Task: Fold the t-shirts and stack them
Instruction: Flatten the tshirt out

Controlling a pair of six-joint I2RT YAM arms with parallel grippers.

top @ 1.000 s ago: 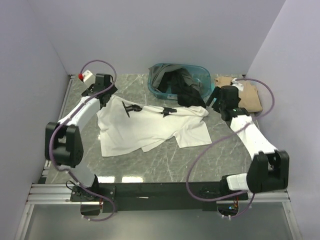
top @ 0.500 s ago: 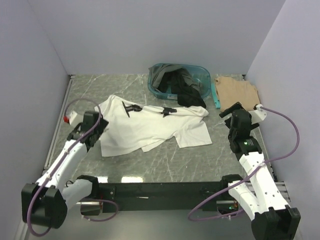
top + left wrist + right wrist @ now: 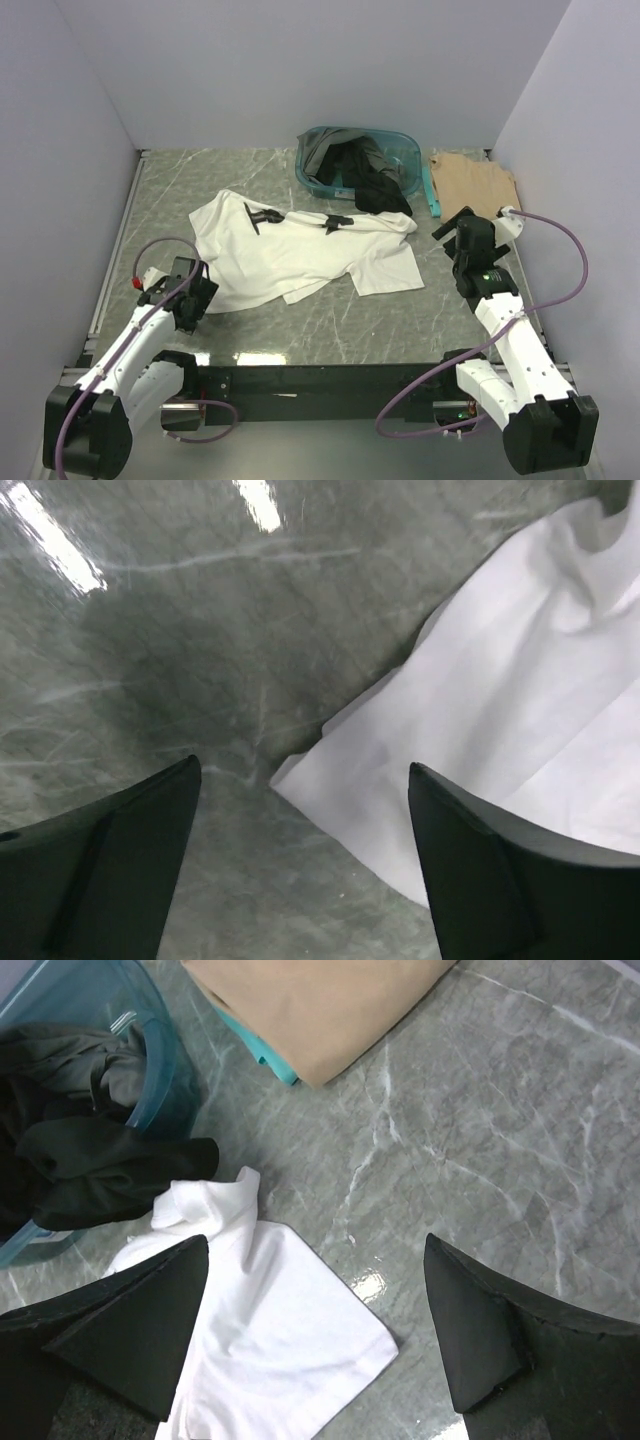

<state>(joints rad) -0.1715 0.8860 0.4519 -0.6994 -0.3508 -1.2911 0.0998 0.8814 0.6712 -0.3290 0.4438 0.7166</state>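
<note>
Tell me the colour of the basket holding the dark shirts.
Teal, slightly see-through. The basket shows best in the top external view.

- Worktop (image 3: 330, 320): grey-green veined stone look, polished and glossy, with bright glare patches along the lower edge of the frame.
- White t-shirt (image 3: 290, 255), centre: soft matt cloth, creased.
- Tan t-shirt (image 3: 478, 185), upper right: matt cloth, lying smooth.
- Dark t-shirts (image 3: 365, 180): matt black and grey cloth, crumpled.
- Basket (image 3: 403, 152): teal translucent plastic, slightly shiny.
- Fingers (image 3: 100, 870): matt black, smooth, plastic-looking.
</note>
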